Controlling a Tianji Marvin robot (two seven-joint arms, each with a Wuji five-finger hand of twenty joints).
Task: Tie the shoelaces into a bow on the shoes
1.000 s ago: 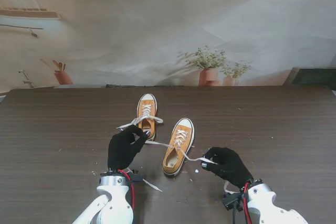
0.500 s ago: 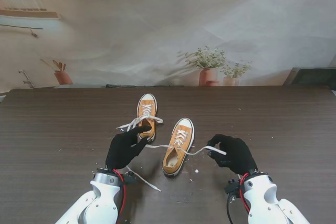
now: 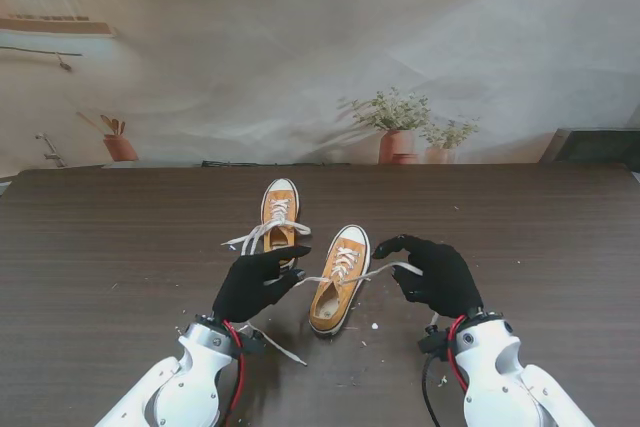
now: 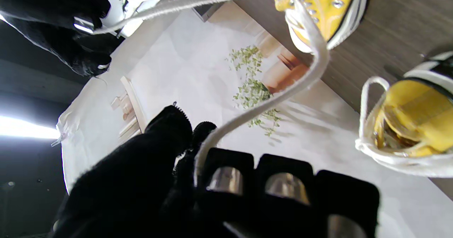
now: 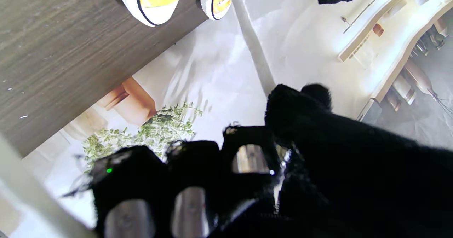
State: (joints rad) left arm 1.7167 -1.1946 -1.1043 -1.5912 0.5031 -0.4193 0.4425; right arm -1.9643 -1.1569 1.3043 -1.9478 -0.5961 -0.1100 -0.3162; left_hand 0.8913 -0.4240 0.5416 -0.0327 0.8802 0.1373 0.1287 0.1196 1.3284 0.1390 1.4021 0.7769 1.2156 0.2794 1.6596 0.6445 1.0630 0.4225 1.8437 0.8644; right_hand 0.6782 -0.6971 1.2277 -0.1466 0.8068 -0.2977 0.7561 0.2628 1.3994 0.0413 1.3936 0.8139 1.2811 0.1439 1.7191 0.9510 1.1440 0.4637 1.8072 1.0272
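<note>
shoelaces [image 3: 375,271] of the nearer shoe [image 3: 338,292] run slack between my hands above the tabletop [image 3: 560,237]; left robot hand [image 3: 258,284] and right robot hand [image 3: 432,275] each pinch one end. i'd cross them with even tension.

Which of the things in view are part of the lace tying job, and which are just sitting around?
Job:
- nearer yellow sneaker
- farther yellow sneaker
- white laces
- left hand
- right hand

Lying about:
- white crumbs on table
- printed plant backdrop
</note>
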